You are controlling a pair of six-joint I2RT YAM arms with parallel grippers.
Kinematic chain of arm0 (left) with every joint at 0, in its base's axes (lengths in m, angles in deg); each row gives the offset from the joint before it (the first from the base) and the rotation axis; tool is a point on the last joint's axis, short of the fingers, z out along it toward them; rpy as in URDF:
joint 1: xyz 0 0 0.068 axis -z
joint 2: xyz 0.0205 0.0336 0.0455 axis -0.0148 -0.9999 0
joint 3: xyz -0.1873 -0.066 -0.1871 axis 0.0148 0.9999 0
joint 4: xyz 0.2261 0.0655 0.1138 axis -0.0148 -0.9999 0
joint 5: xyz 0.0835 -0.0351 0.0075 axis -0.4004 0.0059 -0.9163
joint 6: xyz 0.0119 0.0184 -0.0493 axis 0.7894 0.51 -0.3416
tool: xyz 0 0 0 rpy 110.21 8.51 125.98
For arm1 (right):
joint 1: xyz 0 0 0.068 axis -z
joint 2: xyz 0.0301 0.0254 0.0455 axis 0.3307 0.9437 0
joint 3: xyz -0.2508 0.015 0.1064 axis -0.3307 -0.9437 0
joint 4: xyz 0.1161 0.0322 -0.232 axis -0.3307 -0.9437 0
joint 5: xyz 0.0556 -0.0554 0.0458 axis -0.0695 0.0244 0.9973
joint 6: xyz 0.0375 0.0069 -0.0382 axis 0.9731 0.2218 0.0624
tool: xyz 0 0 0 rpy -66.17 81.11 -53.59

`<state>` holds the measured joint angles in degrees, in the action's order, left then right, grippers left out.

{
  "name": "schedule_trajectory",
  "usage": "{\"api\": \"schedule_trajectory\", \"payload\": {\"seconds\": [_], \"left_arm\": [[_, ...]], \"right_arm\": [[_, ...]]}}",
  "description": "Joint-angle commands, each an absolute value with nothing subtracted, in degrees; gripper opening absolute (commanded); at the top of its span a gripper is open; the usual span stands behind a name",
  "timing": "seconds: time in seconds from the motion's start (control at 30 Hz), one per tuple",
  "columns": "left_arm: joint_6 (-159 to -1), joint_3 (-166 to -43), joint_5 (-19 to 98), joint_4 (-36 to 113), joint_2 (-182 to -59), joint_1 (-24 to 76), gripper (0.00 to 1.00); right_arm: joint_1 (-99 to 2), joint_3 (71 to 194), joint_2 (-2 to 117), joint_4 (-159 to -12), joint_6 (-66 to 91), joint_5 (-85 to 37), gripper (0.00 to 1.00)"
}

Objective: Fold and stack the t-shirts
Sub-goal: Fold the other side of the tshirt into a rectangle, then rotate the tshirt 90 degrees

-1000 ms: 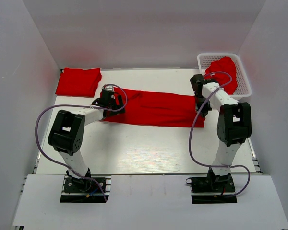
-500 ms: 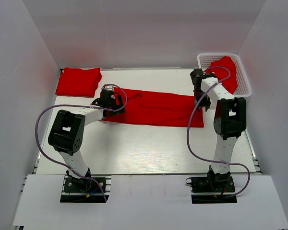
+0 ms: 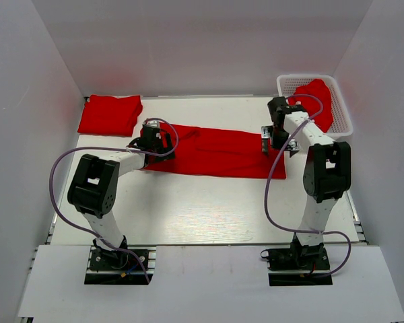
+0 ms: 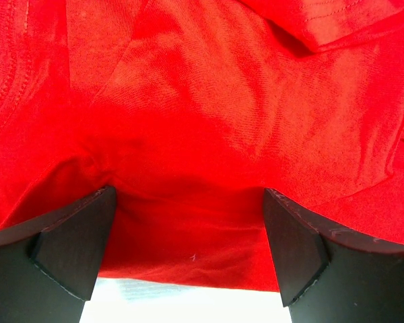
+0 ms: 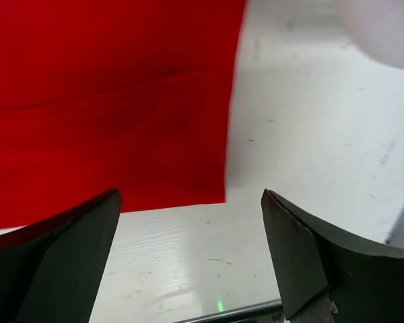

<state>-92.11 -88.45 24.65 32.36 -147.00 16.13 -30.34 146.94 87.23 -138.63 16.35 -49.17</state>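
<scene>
We note right gripper [image 3: 269, 140] has left right end of long bright red cloth t-shirt [image 3: 215, 151]. Its jaws are wide apart and empty over the shirt's corner, elbow raised. Left gripper [image 3: 155, 140] unmoved, jaws apart, low over shirt's left end, forearm stretched forward. Shirt lies flat mid white table [image 3: 188, 208]. Folded red t-shirt [image 3: 110, 114] sits far left. Crumpled red t-shirt [image 3: 315, 101] fills white plastic lattice basket [image 3: 343, 122].

A plain bright red is shown by the spread t-shirt [image 3: 215, 151], the folded t-shirt [image 3: 110, 114] and the t-shirt [image 3: 314, 101] in the basket [image 3: 343, 113]. The basket is patterned as a white lattice. The tabletop [image 3: 188, 208] is seen as white, the fingers [image 4: 74, 242] as black, the cables [image 3: 266, 198] as purple.
</scene>
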Motion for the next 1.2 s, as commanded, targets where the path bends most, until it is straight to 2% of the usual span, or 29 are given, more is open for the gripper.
{"api": "schedule_trajectory", "payload": {"seconds": [0.0,0.27,0.53,0.77,0.97,1.07,1.17], "left_arm": [[-91.92,-90.60,24.76,29.62,-143.65,15.41,1.00],[-91.92,-96.31,25.29,28.92,-143.29,15.41,1.00],[-92.00,-103.34,28.10,28.04,-153.65,15.41,1.00],[-90.61,-110.90,30.46,24.79,-164.36,15.41,1.00],[-86.48,-127.23,36.79,19.08,-176.67,15.41,1.00],[-84.90,-139.00,43.99,18.37,-185.19,15.41,1.00],[-84.89,-153.06,52.25,18.98,-194.57,16.02,1.00]], "right_arm": [[-31.53,146.02,84.51,-131.86,14.51,-40.81,0.90],[-31.88,146.46,86.96,-118.66,16.09,-28.58,0.90],[-32.06,149.89,94.08,-114.79,17.76,-27.60,0.90],[-31.53,147.26,96.03,-113.02,20.57,-30.24,0.90],[-32.06,130.93,86.92,-110.84,20.66,-27.08,0.90],[-33.11,116.89,80.59,-108.72,20.22,-19.28,0.90],[-39.06,106.42,73.56,-103.54,20.13,-10.49,0.90]]}}
